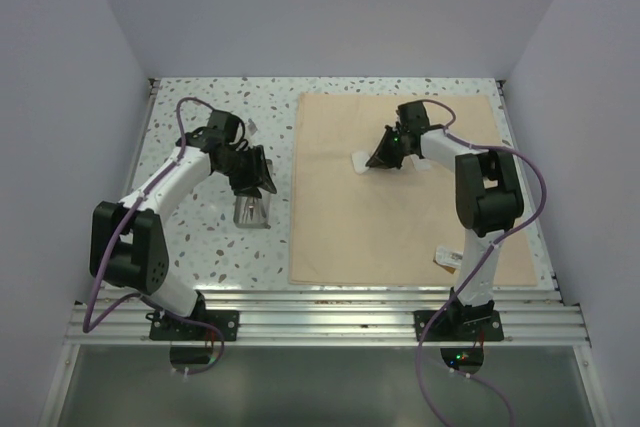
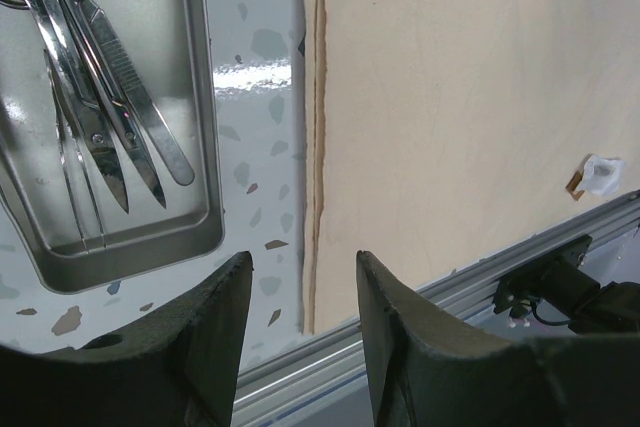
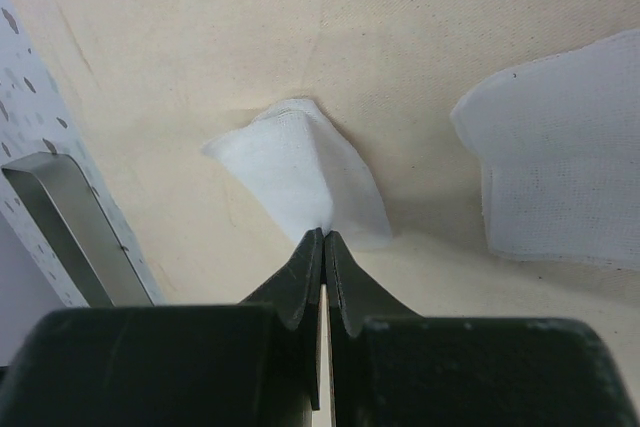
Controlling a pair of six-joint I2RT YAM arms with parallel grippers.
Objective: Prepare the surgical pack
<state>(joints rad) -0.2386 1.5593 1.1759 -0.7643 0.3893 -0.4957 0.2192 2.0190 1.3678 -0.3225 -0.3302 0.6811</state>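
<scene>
The tan cloth sheet [image 1: 400, 217] lies spread on the right half of the table. My right gripper [image 3: 325, 234] is shut on a corner of a white gauze square [image 3: 300, 167], which bunches up off the cloth [image 3: 300, 27]. A second gauze square [image 3: 560, 167] lies flat to its right. The grey metal tray [image 2: 195, 97] holds the steel scissors [image 2: 70, 57] and the thin forceps [image 2: 140, 117]. It sits on the speckled table left of the cloth. My left gripper [image 2: 303, 259] hangs open and holds nothing, above the tray's right side. A small white packet [image 1: 447, 258] lies near the cloth's front right corner.
White walls close the table in on the left, back and right. An aluminium rail [image 1: 320, 312] carrying both arm bases runs along the near edge. In the top view the tray [image 1: 251, 213] sits partly under the left gripper [image 1: 258, 179].
</scene>
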